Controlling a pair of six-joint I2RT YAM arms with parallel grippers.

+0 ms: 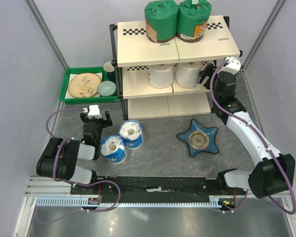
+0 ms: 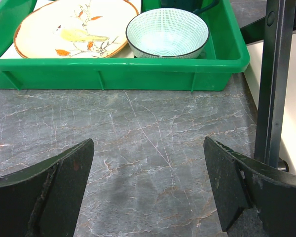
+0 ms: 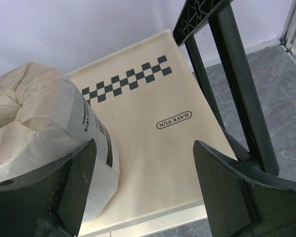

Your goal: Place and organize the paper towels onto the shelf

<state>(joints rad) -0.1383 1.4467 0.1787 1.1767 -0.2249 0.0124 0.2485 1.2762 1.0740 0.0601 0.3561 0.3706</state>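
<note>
Four paper towels (image 1: 161,19) sit on the shelf (image 1: 138,49) and two blue-and-white rolls (image 1: 130,134) wait on the tabletop (image 1: 163,148) (the left fingers (image 2: 54,187) and right fingers (image 3: 237,197) are spread wide, holding nothing), so the left fingers should probably grab one next.

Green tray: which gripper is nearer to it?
Left. The left gripper hovers just in front of the tray; the right gripper is across at the shelf, beside a white roll.
</note>
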